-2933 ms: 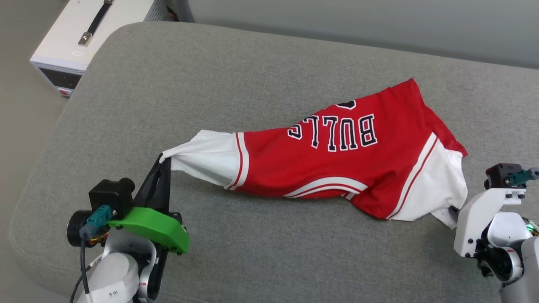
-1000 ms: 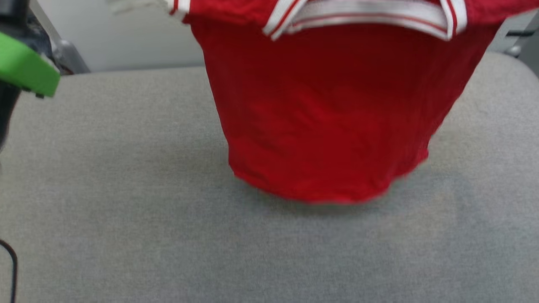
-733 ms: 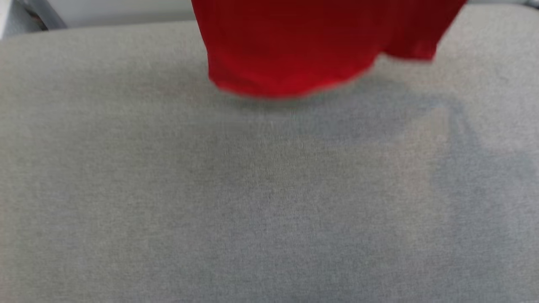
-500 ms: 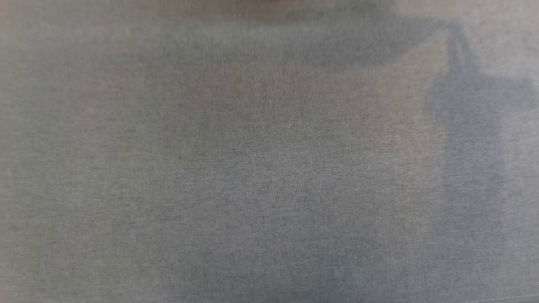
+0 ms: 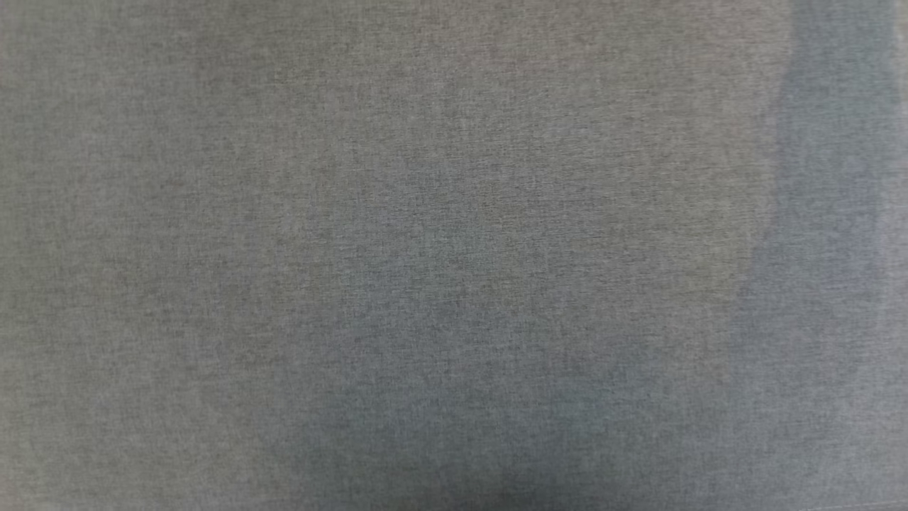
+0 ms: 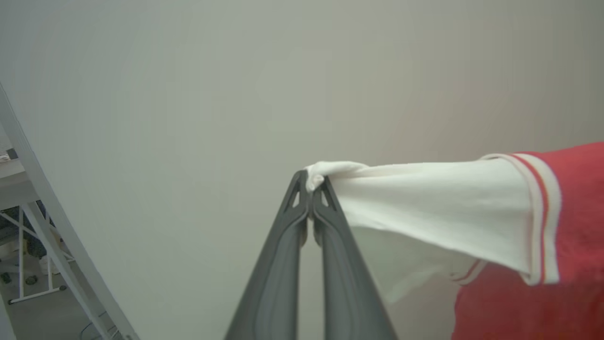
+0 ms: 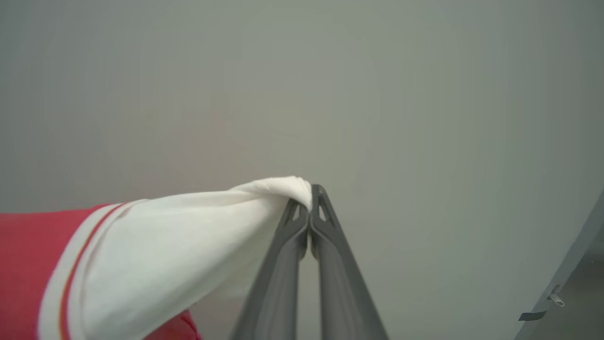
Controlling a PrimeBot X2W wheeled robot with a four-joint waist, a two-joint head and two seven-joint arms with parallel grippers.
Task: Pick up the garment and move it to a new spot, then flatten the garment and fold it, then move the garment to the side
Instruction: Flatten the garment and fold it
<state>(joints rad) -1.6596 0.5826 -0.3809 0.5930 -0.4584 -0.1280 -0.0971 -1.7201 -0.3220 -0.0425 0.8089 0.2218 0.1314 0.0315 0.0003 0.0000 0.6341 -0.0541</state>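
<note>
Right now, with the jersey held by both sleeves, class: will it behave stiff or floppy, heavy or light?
Probably floppy: the garment sags away from the left gripper and right gripper. Likely light: small pinches on the sleeve ends hold it. It may crease when lowered; the cloth bunches at each pinch.

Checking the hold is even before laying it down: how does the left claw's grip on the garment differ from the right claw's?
At the left claw a small wad of sleeve pokes past the tips; at the right claw the sleeve folds over one fingertip. The left claw's sleeve runs out straight; the right claw's curves away, fuller. Both are shut on white sleeve ends of the red garment.
</note>
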